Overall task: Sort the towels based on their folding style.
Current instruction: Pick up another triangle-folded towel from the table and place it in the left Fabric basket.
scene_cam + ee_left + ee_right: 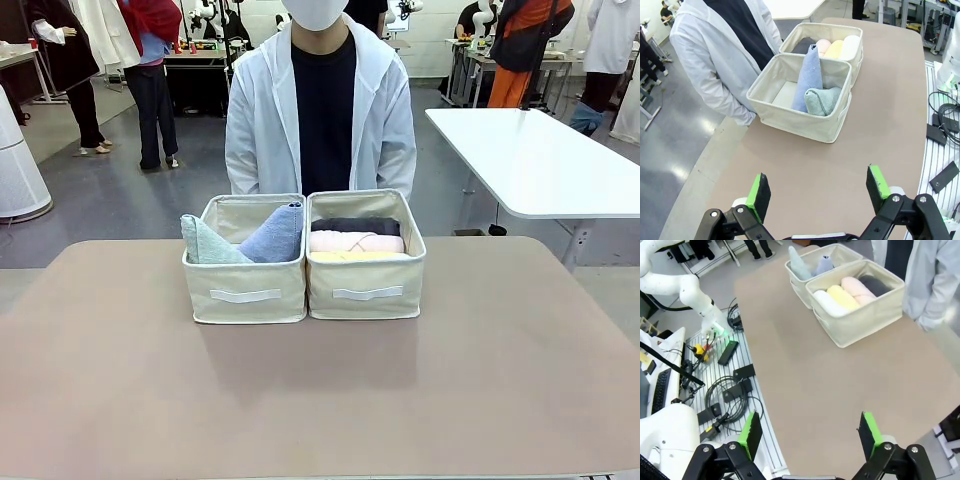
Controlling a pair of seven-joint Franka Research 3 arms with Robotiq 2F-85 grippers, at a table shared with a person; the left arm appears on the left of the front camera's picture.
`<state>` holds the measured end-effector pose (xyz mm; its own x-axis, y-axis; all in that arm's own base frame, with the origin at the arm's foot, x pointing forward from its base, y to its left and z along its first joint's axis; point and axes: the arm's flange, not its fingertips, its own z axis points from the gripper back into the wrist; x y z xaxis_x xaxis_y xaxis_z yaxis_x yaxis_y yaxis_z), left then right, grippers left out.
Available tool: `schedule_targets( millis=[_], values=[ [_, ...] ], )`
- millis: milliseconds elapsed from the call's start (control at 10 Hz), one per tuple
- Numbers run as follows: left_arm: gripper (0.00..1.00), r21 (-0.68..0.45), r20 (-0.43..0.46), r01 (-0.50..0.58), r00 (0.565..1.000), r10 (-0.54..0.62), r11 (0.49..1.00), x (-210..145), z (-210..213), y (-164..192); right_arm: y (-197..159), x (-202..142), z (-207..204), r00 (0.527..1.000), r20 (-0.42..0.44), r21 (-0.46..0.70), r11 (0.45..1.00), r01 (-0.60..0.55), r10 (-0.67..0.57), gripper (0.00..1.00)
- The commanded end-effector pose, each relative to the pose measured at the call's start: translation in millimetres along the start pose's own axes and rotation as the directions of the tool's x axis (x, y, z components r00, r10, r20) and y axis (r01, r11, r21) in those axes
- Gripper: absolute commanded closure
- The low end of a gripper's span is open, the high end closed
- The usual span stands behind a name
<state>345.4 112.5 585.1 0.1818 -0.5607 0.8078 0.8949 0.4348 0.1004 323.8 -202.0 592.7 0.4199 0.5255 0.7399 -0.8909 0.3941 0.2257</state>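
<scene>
Filling bins: rolled towels (357,242), cone-shaped towels (272,238)

Black end effector (817,192), green pads (758,192), white arm (685,287)

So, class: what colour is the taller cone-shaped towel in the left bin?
Periwinkle blue, clearest in the left wrist view.

We find no readable text, label, brand, number or sign in any of the views. The white strips on the fronts of the two cream bins (304,290) are blank handles, without print. The towels (357,241) carry no tags that we can make out. Items in the far background of the front view are too small and blurred for us to read anything on them.
</scene>
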Motion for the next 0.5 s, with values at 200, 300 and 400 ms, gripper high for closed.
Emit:
schedule_targets(
  millis=[200, 300, 400],
  values=[
    [0.00, -0.001, 0.004, 0.003, 1.000, -0.003, 1.000, 0.1, -0.8, -1.2, 5.1, 1.2, -7.5, 0.999, 0.030, 0.006, 1.000, 0.014, -0.015, 0.00],
    [0.00, -0.001, 0.004, 0.003, 1.000, -0.003, 1.000, 0.1, -0.8, -1.2, 5.1, 1.2, -7.5, 0.999, 0.030, 0.006, 1.000, 0.014, -0.015, 0.00],
    [0.00, -0.001, 0.004, 0.003, 1.000, -0.003, 1.000, 0.1, -0.8, -1.2, 5.1, 1.2, -7.5, 0.999, 0.030, 0.006, 1.000, 0.014, -0.015, 0.00]
  ],
)
